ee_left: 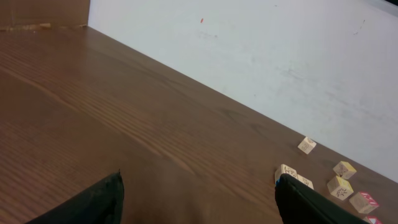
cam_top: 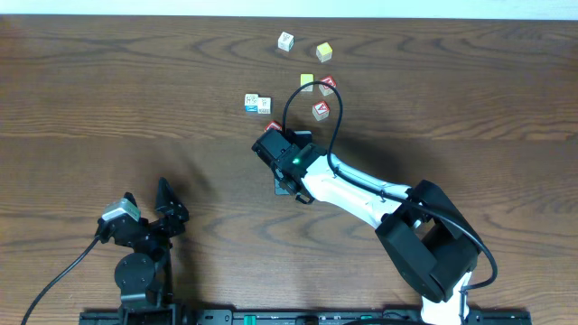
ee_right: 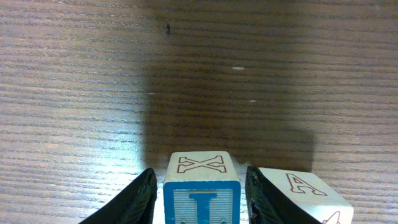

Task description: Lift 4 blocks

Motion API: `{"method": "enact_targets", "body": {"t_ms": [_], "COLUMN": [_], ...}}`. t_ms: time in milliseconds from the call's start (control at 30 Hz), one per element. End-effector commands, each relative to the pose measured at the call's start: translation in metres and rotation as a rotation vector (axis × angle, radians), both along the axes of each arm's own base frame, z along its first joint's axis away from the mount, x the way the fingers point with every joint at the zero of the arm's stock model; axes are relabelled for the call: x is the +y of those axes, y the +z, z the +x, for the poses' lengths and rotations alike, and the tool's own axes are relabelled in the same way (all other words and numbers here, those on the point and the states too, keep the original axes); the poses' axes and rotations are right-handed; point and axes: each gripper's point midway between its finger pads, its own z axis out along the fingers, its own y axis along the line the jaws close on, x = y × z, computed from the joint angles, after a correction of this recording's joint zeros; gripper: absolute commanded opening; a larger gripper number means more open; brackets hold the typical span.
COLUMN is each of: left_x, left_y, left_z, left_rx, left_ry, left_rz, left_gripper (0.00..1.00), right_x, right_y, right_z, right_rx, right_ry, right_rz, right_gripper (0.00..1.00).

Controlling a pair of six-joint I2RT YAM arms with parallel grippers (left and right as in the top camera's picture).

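The right gripper (ee_right: 200,173) stood open around a blue-faced block (ee_right: 202,202) with an X on top, its fingers (ee_right: 140,198) just off both sides. A block marked A (ee_right: 303,193) lay just right of it. Farther off on the table (cam_top: 108,81) sat the red V block (cam_top: 320,110), another red-faced block (cam_top: 327,84) and the white-faced block (cam_top: 285,41). The left gripper (cam_top: 148,200) hung open at the near left.

Blue-faced block (ee_right: 202,200), brown wood-grain table (ee_right: 186,74)
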Motion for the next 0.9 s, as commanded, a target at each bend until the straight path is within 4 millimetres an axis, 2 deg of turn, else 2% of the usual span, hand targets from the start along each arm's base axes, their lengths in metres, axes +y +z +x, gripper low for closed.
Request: {"method": "enact_targets", "body": {"t_ms": [0, 433, 867], "left_x": [0.001, 0.001, 0.001], "left_y": [-0.018, -0.018, -0.018], "left_z": [-0.001, -0.001, -0.001], "left_rx": [0.051, 0.051, 0.051], "left_ry": [0.006, 0.006, 0.007], "left_rz": [-0.010, -0.010, -0.010], "left_gripper": [0.79, 0.79, 0.78], "right_x": [0.001, 0.014, 0.005], "right_y": [0.000, 0.006, 0.014], "right_z": [-0.001, 0.014, 0.036], "right_rx": [-0.012, -0.080, -0.175], "right_ry": [-0.002, 0.083, 0.075], "right_rz": [-0.009, 0.012, -0.036], "right_gripper": [0.44, 0.45, 0.49]}}
